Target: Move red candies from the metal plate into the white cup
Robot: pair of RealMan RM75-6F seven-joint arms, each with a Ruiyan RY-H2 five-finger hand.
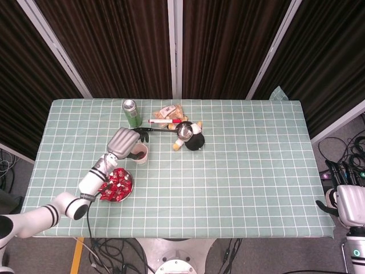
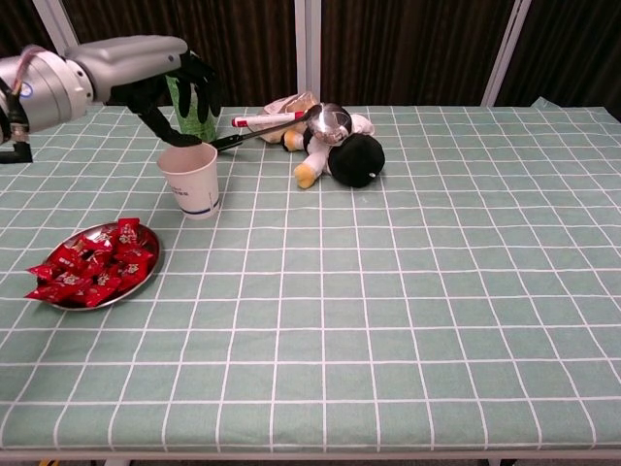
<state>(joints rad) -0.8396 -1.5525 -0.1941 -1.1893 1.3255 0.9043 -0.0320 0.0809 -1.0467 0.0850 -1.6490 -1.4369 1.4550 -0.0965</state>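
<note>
The left robot hand (image 2: 184, 92) hovered just above the white paper cup (image 2: 190, 181), fingers spread and empty. Red wrapped candies (image 2: 92, 262) lay on the round metal plate (image 2: 146, 275), below and beside it. Fingertips so near the rim risked tipping the light cup during withdrawal. The right robot hand (image 1: 347, 204) was open and idle.

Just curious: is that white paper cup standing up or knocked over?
Upright. The white cup stands on its base, mouth up, just under the left hand.
</note>
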